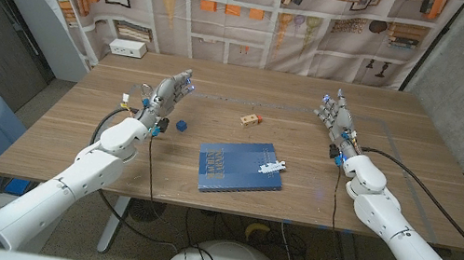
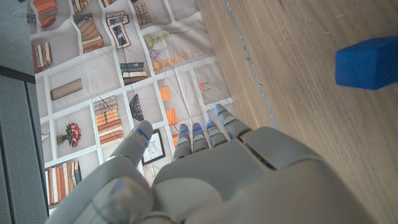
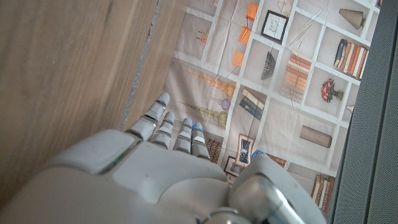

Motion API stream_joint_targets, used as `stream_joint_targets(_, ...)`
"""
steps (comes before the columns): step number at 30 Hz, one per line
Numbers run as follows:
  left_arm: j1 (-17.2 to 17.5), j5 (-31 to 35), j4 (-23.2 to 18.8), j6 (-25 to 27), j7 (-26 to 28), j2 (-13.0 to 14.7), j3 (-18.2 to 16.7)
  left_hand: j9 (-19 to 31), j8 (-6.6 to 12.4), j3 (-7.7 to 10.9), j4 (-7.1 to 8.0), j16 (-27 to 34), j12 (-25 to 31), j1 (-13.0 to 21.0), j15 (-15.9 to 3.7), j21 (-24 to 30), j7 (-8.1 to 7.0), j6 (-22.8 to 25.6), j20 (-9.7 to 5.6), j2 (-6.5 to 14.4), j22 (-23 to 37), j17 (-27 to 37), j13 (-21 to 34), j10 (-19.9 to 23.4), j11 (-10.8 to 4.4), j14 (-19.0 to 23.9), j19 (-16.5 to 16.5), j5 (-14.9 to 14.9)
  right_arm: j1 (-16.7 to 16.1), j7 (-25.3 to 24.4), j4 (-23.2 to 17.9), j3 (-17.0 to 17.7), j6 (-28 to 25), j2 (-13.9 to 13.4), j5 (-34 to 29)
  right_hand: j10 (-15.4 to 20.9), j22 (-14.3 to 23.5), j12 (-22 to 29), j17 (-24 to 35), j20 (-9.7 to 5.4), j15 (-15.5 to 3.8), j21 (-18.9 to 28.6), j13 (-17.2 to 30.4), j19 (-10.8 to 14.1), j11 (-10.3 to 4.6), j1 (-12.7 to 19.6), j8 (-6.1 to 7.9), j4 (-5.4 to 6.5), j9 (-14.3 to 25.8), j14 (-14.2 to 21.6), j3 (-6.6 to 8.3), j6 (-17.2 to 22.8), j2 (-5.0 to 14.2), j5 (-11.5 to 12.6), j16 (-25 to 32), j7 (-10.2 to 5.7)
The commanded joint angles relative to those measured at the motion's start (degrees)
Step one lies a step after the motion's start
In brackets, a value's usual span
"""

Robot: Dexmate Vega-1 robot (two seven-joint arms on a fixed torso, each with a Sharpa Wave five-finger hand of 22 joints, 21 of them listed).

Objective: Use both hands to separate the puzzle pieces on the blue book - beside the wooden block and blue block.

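The joined white puzzle pieces (image 1: 271,167) lie on the flat blue hardcover book (image 1: 239,166), at its right edge near the far corner, partly overhanging that edge. The book rests near the middle of the brown wooden worktop (image 1: 410,193), towards its near side. Beyond the book, a small light wooden block (image 1: 251,120) with red marks sits on the worktop, and to the book's left lies a small dark blue block (image 1: 181,125); in the left wrist view the blue block (image 2: 365,62) shows as a plain cube resting on the wood.

The left hand (image 1: 165,96) is held above the worktop well left of the book, just beside the blue block but not touching it, its fingers (image 2: 199,134) straight, slightly apart and holding nothing. The right hand (image 1: 338,117) is held up well to the right of the book, its fingers (image 3: 168,127) likewise extended, slightly apart and empty. Behind the worktop hangs a cloth backdrop (image 1: 262,7) printed with bookshelves.
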Motion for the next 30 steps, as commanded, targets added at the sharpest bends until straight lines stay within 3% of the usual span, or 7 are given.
stream_joint_targets(1, 1.17, 2.82, -3.23, -0.1, -1.85, 3.38, -0.36, 0.22, 0.34, 0.25, 0.45, 0.45, 0.51, -0.1, -0.43, -0.2, -0.08, 0.78, -0.94, 4.44, 0.12, 0.18, 0.28, 0.81, -0.02, 0.58, 0.49, 0.29, -2.45, -1.72, -2.75, 0.6, 0.61, -0.53, -0.52, 0.36, 0.27, 0.44, 0.05, -0.56, -0.27, -0.42, -0.07, -0.03, -0.04, 0.64, 0.46, 0.06, 0.25, 0.14, 0.3, 0.52, 0.16, 0.21, 0.31, -0.06)
stream_joint_targets(8, 1.76, 4.24, -5.39, 0.49, -1.94, 5.08, -0.42, 0.19, 0.54, 1.04, 0.91, 0.63, 0.7, -0.04, -0.54, -0.04, -0.05, 2.49, -1.45, 4.62, 0.12, 0.07, 0.28, 2.11, 0.04, 1.85, 1.58, 0.41, -2.97, -1.73, -2.7, 0.97, 1.45, -0.6, -0.46, 0.44, 0.27, 0.47, -0.24, -0.64, -0.36, -0.71, -0.19, -0.02, 0.04, 0.71, 0.49, -0.05, 0.25, 0.09, 0.45, 0.71, 0.25, 0.19, 0.31, 0.0)
stream_joint_targets(19, 3.25, 9.96, -9.91, 2.15, -1.84, 10.43, -0.49, 0.2, 0.6, 1.54, 1.82, 0.6, 0.81, -0.38, -0.89, -0.11, -0.68, 4.04, -2.0, 4.35, 0.12, 0.18, 0.29, 3.44, -0.72, 2.45, 2.21, 0.41, -2.59, -0.82, -1.16, 0.97, 3.16, 0.2, -0.31, 0.49, 0.28, 0.49, -0.63, -0.71, -0.6, -1.07, -0.35, 0.1, -0.02, 0.77, 0.47, -0.18, 0.24, 0.06, 0.63, 0.85, 0.33, 0.16, 0.34, 0.06)
stream_joint_targets(30, 4.96, 18.18, -13.18, 0.23, 0.2, 13.92, -1.07, 0.18, 0.57, 2.02, 1.68, 0.45, 0.88, -0.25, -1.76, -0.14, -1.12, 5.0, -2.41, 4.12, 0.1, -0.04, 0.29, 4.39, -1.02, 3.0, 2.73, 0.44, -2.45, -0.98, -1.2, 0.86, 3.87, 0.23, -1.03, 0.61, 0.27, 0.52, -1.09, -1.2, -0.75, -1.6, -0.53, 0.03, -0.19, 0.77, 0.44, -0.29, 0.23, -0.06, 0.79, 0.99, 0.36, 0.09, 0.35, 0.04)
